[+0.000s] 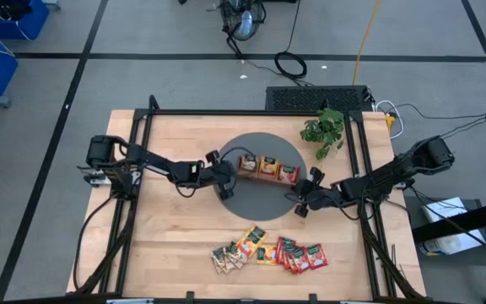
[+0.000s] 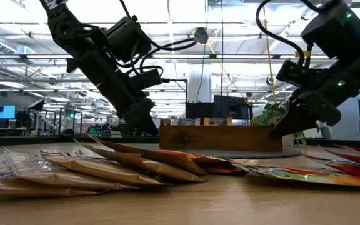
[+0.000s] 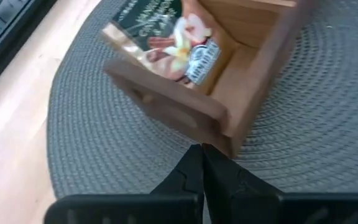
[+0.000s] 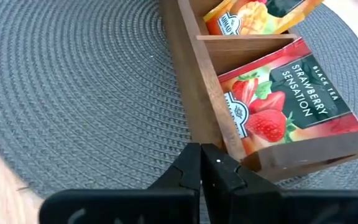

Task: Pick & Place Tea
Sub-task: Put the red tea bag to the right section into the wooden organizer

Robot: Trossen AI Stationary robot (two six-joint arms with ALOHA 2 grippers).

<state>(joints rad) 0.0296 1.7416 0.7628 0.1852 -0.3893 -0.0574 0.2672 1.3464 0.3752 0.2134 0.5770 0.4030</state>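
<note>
High view shows a wooden counter (image 1: 175,245) with a round grey mat (image 1: 260,198) in the middle. A brown tray (image 1: 268,168) with three boxes sits on the far part of the mat. Each box has tea in it. A strawberry sachet (image 4: 291,99) lies in the right end box, and an orange one (image 4: 253,15) is in the middle box.

More tea sachets (image 1: 268,250) lie in a messy row on the near part of the counter, well apart from the tray. They overlap each other.

The left gripper (image 1: 224,180) is at the left end of the tray, low over the mat. Its fingers are pressed together and hold nothing. The right gripper (image 1: 304,201) is just beside the right end of the tray. Its fingers are pressed together too, with nothing in them.

Things could go wrong here. Both grippers are very close to the tray, so a small push could slide it or tip it. The sachets on the counter are flat and piled up, so a gripper may grab two, or slip off one.

A small green plant (image 1: 326,128) stands at the far right of the counter. The floor around is grey, with cables (image 1: 290,63) on it. Low view shows a big bright room behind.
</note>
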